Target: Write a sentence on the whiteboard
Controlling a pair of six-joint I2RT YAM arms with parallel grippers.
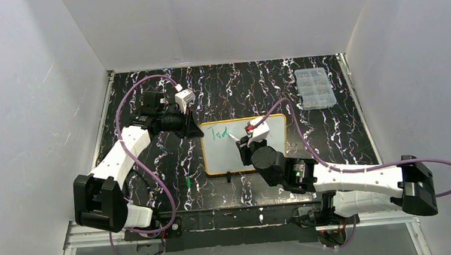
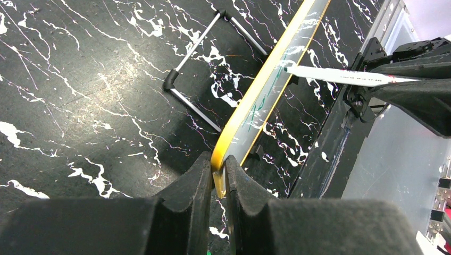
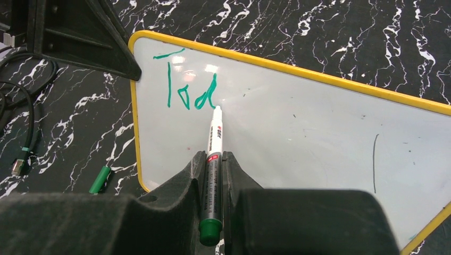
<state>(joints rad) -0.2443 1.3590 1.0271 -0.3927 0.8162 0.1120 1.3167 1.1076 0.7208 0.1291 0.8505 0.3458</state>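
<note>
Two grips: left gripper [image 2: 216,163] pinches whiteboard [image 3: 319,133] corner, right gripper [image 3: 214,159] holds marker [image 3: 214,135].

Whiteboard [image 1: 219,155] is held tilted up over the surface [image 1: 150,109]; marker [image 3: 214,138] over it; box [image 1: 315,88] behind-right of it; cap [image 1: 188,181] near its front-left corner.

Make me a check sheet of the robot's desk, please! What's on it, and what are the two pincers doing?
Surface: black table with white marbling.
Job's things: small white board with a yellow frame, with green letters "Tod" on it; white-barrelled green marker, tip at the board beside the d.
Clutter: small green marker cap by the board's near left corner; clear compartmented plastic box at the far right.
Pincers: left pincer shut on the board's frame; right pincer shut on the marker.
Cables: purple cables loop off both arms.
Surroundings: plain white walls on three sides.
</note>
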